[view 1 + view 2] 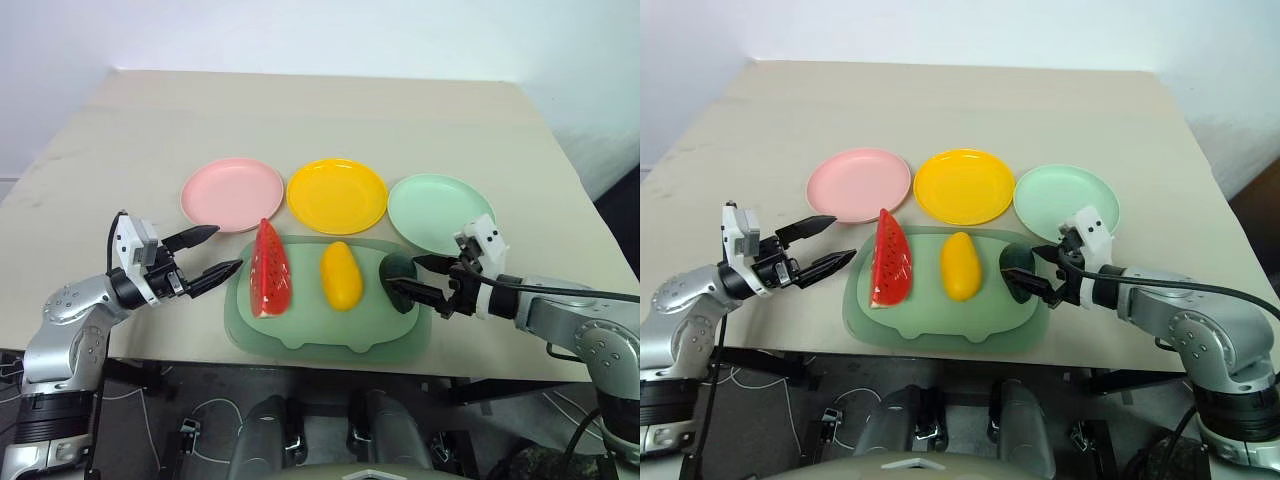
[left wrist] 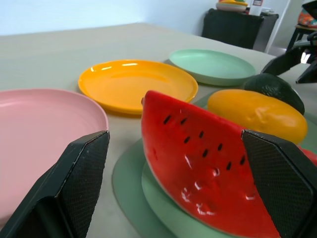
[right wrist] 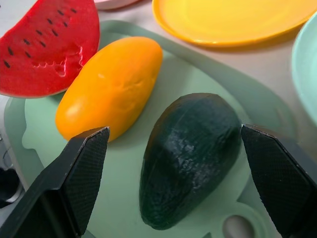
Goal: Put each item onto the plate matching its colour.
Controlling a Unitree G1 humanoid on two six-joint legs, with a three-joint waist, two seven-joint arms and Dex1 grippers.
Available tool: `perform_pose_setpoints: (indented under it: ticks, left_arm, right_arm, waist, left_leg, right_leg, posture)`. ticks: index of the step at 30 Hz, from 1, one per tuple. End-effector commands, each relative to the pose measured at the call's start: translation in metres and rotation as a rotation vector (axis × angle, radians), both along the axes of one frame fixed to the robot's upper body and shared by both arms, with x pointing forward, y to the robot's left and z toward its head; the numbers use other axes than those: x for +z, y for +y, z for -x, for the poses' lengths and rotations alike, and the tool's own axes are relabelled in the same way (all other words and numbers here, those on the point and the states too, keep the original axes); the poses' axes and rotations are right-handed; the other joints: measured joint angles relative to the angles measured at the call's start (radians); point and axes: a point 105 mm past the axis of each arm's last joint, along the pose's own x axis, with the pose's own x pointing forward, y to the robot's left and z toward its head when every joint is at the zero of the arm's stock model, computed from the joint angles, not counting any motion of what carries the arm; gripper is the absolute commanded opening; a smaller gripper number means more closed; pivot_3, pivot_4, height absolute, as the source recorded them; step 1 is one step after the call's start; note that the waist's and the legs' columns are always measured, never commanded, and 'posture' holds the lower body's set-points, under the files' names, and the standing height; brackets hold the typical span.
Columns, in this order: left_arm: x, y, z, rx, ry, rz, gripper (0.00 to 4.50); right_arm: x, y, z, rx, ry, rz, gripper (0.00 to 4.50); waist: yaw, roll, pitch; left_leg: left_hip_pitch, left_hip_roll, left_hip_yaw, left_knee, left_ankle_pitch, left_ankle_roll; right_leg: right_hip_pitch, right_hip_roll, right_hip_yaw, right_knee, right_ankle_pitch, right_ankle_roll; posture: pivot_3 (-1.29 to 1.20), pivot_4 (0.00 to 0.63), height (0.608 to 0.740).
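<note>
left gripper (image 1: 212, 253) wide open beside watermelon wedge (image 1: 269, 270) | right gripper (image 1: 420, 279) wide open, fingers either side of avocado (image 3: 190, 156) | mango (image 1: 341, 275) between, on mat (image 1: 300, 335)

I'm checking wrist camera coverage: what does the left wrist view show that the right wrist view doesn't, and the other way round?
Left wrist view alone: much of the pink plate and most of the mint plate, plus a dark cabinet beyond the table. Right wrist view alone: the avocado entire, lying between the open right gripper's fingers, and the mat's cut-out hole. Both: watermelon wedge, mango, yellow plate, green mat.
</note>
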Motion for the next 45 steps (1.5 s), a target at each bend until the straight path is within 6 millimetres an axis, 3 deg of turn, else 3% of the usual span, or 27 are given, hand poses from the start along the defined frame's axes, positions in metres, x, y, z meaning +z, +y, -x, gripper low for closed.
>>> perform_pose_setpoints:
  ticks: [1, 10, 13, 17, 21, 28, 32, 40, 45]
  left_arm:
    - [0.01, -0.003, 0.001, -0.009, -0.041, -0.008, 4.47]
    - [0.011, -0.002, 0.0, -0.005, -0.045, -0.013, 4.47]
    - [0.012, 0.0, 0.001, -0.001, -0.046, -0.016, 4.5]
    - [0.012, 0.0, 0.001, 0.005, -0.048, -0.016, 4.5]
    - [0.013, 0.0, 0.001, 0.009, -0.05, -0.017, 4.5]
    - [0.013, 0.004, 0.004, 0.032, -0.051, -0.019, 4.5]
    - [0.012, 0.008, 0.006, 0.055, -0.052, -0.021, 4.5]
    - [0.013, 0.009, 0.009, 0.075, -0.056, -0.02, 4.5]
    - [0.011, 0.011, 0.011, 0.091, -0.056, -0.02, 4.5]
  right_arm:
    - [0.0, 0.006, -0.002, -0.001, 0.006, 0.001, 4.5]
    - [-0.003, 0.008, -0.008, -0.012, -0.019, 0.042, 4.5]
    - [-0.005, 0.005, -0.01, -0.016, -0.033, 0.076, 3.93]
    - [0.001, 0.004, -0.009, 0.009, -0.057, 0.063, 2.82]
    - [0.0, 0.007, -0.007, 0.042, -0.06, 0.067, 2.81]
    - [0.042, -0.007, -0.018, -0.002, -0.18, 0.0, 2.81]
    - [0.065, -0.04, -0.048, -0.136, -0.247, 0.028, 2.81]
    - [0.048, -0.071, -0.099, -0.27, -0.238, 0.197, 2.81]
    - [0.039, -0.073, -0.12, -0.278, -0.203, 0.228, 2.81]
  waist:
    - [0.0, 0.0, 0.0]
    - [0.0, 0.0, 0.0]
    - [0.0, 0.0, 0.0]
    - [0.0, 0.0, 0.0]
    - [0.0, 0.0, 0.0]
    - [0.0, 0.0, 0.0]
    - [-0.001, 0.0, 0.0]
    - [-0.005, 0.0, 0.0]
    - [-0.008, 0.001, 0.0]
  left_leg:
    - [0.0, 0.0, 0.0, 0.0, 0.0, 0.0]
    - [0.0, 0.0, 0.0, 0.0, 0.0, 0.0]
    - [0.0, 0.0, 0.0, 0.0, 0.0, 0.0]
    - [0.0, 0.0, 0.0, 0.0, 0.0, 0.0]
    - [0.0, 0.0, 0.0, 0.0, 0.0, 0.0]
    - [0.0, 0.0, 0.0, 0.0, 0.0, 0.0]
    - [0.0, 0.0, 0.0, 0.0, 0.0, 0.0]
    - [-0.001, 0.0, 0.001, 0.0, 0.0, 0.0]
    - [-0.001, 0.0, 0.002, 0.003, 0.0, 0.0]
  right_leg:
    - [0.0, 0.0, 0.0, 0.0, 0.0, 0.0]
    - [0.0, 0.0, 0.0, 0.0, 0.001, 0.002]
    - [0.0, 0.0, 0.0, 0.0, 0.001, 0.002]
    - [0.0, 0.0, 0.0, 0.0, 0.001, 0.001]
    - [0.0, 0.0, 0.0, 0.0, 0.001, 0.002]
    - [0.0, 0.0, 0.0, 0.0, 0.001, 0.002]
    - [0.0, 0.0, 0.0, 0.0, 0.001, 0.001]
    - [-0.002, 0.0, 0.0, 0.002, 0.001, 0.002]
    - [-0.004, 0.0, 0.001, 0.007, 0.001, 0.003]
  posture:
    - [0.0, 0.15, 0.696]
    - [0.0, 0.15, 0.696]
    - [0.0, 0.15, 0.696]
    - [0.0, 0.15, 0.696]
    - [0.0, 0.15, 0.696]
    - [0.0, 0.15, 0.696]
    - [0.0, 0.15, 0.696]
    - [0.0, 0.15, 0.696]
    - [0.0, 0.15, 0.696]
